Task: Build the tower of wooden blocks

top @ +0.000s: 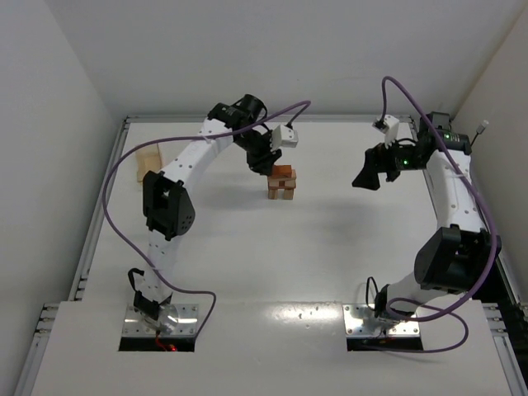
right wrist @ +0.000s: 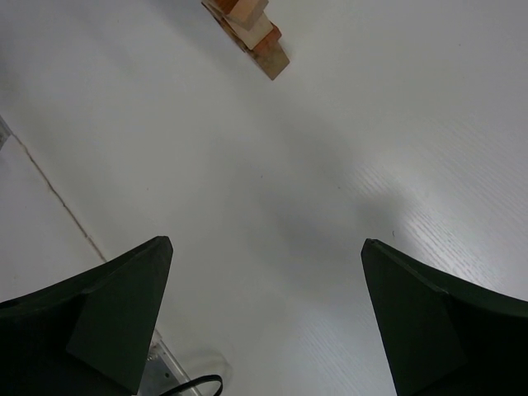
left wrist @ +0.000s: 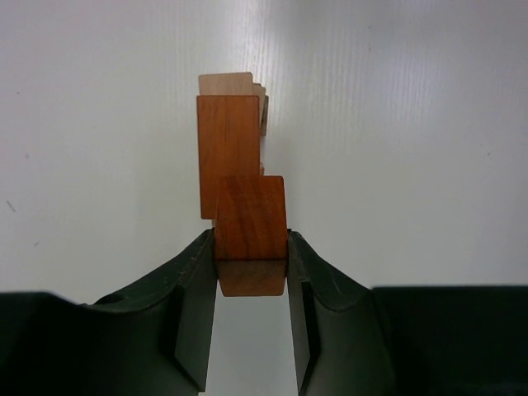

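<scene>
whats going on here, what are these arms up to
Two robot arms are building a small wood block tower near the middle of the table. The left arm has a reddish-brown block clamped in its jaws right over the top of the stack; whether the block rests on it yet is not clear. The right arm is off to the side, jaws wide open and empty. A pale wooden box sits at the far left.
</scene>
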Robot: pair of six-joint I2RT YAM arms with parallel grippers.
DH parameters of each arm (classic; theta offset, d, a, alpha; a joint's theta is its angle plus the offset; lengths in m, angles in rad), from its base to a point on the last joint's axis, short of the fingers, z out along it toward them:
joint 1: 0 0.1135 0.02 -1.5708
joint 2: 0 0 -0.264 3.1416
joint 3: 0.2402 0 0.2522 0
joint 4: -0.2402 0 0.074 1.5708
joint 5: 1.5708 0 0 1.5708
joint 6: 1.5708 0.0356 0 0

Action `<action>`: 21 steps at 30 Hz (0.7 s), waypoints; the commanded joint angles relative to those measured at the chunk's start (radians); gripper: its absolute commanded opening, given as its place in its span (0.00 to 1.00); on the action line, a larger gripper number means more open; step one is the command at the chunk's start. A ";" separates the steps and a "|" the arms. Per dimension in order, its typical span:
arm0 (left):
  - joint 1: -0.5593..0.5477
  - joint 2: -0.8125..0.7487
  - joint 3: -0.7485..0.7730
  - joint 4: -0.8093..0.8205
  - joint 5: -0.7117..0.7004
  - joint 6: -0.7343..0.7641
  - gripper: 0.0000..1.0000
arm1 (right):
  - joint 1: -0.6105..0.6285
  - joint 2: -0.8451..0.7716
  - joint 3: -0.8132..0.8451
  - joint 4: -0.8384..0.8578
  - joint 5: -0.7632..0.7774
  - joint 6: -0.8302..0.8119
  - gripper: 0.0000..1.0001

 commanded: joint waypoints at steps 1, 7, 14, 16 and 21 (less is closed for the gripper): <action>-0.008 -0.017 0.060 -0.068 0.021 0.052 0.00 | 0.008 -0.011 0.039 0.014 0.017 -0.025 0.99; -0.017 0.005 0.060 -0.058 0.021 0.052 0.00 | 0.008 -0.002 0.039 0.014 0.017 -0.015 1.00; -0.045 0.005 0.070 -0.034 -0.001 0.065 0.00 | 0.017 0.007 0.039 0.014 0.027 -0.015 1.00; -0.045 0.005 0.070 -0.022 -0.001 0.065 0.00 | 0.017 0.007 0.039 0.014 0.027 -0.015 1.00; -0.054 0.017 0.105 0.014 -0.012 0.055 0.00 | 0.017 0.007 0.039 0.014 0.027 -0.015 1.00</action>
